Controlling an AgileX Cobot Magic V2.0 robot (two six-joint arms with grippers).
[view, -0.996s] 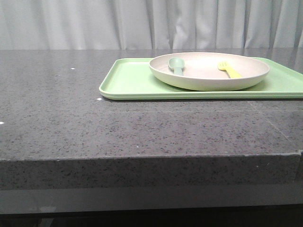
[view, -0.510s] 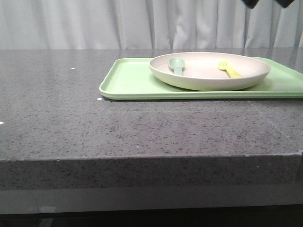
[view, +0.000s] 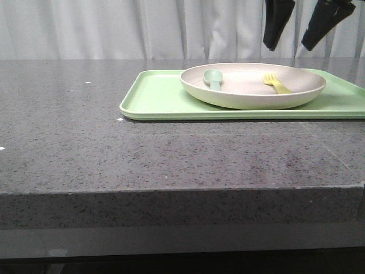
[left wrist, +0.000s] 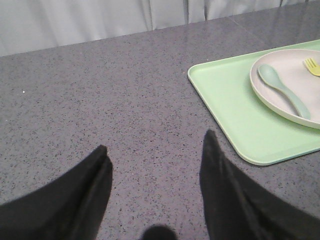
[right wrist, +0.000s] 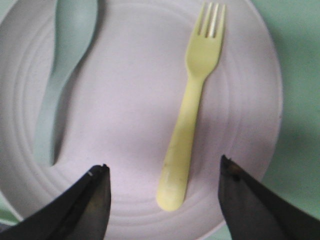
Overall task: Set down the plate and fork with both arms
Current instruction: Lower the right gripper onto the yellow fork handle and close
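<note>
The cream plate (view: 251, 91) lies on the light-green tray at the back right. In it lies the yellow fork (view: 276, 84) on the right side. My right gripper (view: 290, 44) hangs open above the plate, over the fork. In the right wrist view the fork (right wrist: 192, 112) lies on the plate (right wrist: 130, 115) with its handle end between my open right gripper's (right wrist: 164, 170) fingers. My left gripper (left wrist: 155, 150) is open and empty over bare counter, to the left of the tray; it does not show in the front view. The plate (left wrist: 280, 97) and fork tines (left wrist: 312, 66) also show in the left wrist view.
A pale teal spoon (view: 213, 78) lies in the plate's left side, also seen in the left wrist view (left wrist: 282, 90) and the right wrist view (right wrist: 65, 65). The light-green tray (view: 154, 97) rests on the dark speckled counter (view: 114, 148). A grey curtain hangs behind.
My right gripper has come down into the front view from the top, open, to hang above the fork. The plate, fork and spoon have not moved.
</note>
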